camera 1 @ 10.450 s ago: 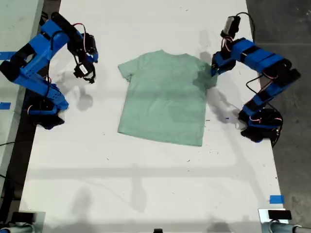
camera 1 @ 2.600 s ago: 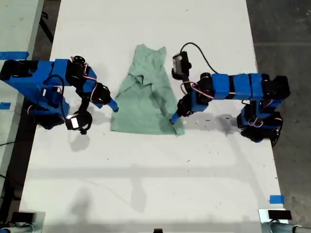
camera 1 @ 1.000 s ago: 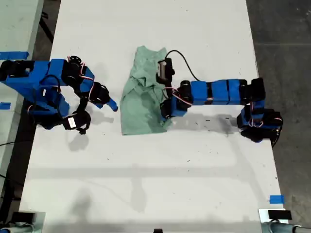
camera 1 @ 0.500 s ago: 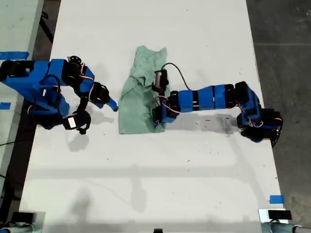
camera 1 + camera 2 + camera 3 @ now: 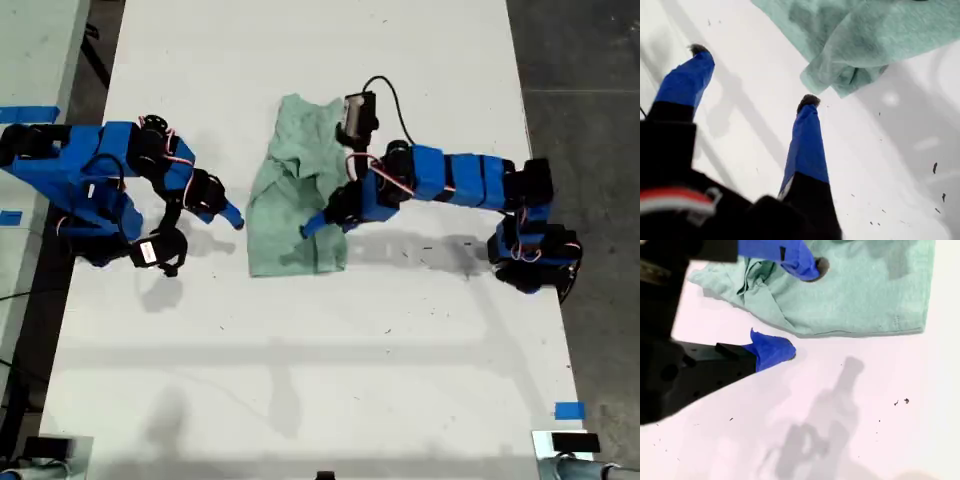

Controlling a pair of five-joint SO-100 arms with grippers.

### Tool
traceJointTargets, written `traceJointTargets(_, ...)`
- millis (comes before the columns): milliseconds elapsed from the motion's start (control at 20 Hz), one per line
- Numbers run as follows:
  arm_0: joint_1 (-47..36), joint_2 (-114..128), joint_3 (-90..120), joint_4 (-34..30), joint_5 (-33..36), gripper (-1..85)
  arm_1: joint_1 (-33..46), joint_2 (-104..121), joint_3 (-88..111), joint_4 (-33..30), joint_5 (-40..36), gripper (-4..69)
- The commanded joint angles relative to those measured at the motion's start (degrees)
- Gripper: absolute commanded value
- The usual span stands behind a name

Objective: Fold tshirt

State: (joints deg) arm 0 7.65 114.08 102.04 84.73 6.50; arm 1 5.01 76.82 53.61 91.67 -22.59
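With my second hand [image 5: 800, 311] spread over the crumpled pale mint-green cloth tshirt [image 5: 285, 215], pinch 1 hem corner cleanly, fold upward.

exterior view high overhead, looking straight down on the white table [image 5: 300, 380] and both arms, first wrist view close and low along spread blue fingers [image 5: 805, 145], second wrist view likewise close, all three sharing the tshirt [image 5: 295, 215] edge
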Motion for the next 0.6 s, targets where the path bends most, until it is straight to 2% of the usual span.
traceJointTargets(0,-0.18,-0.09,-2.20,-0.70,0.70,19.0,0.97,12.92,3.08,1.32,-1.23,30.5)
traceJointTargets(300,0.44,-5.19,-6.59,-0.26,0.70,19.1,2.64,20.57,12.92,1.14,-0.53,30.2)
traceJointTargets(450,0.09,-9.40,-7.91,-3.78,1.58,19.2,2.64,20.74,13.71,1.05,-0.35,30.2)
traceJointTargets(550,0.18,-14.15,-7.56,-8.88,1.85,19.1,2.46,20.83,13.71,1.05,-0.35,30.1)
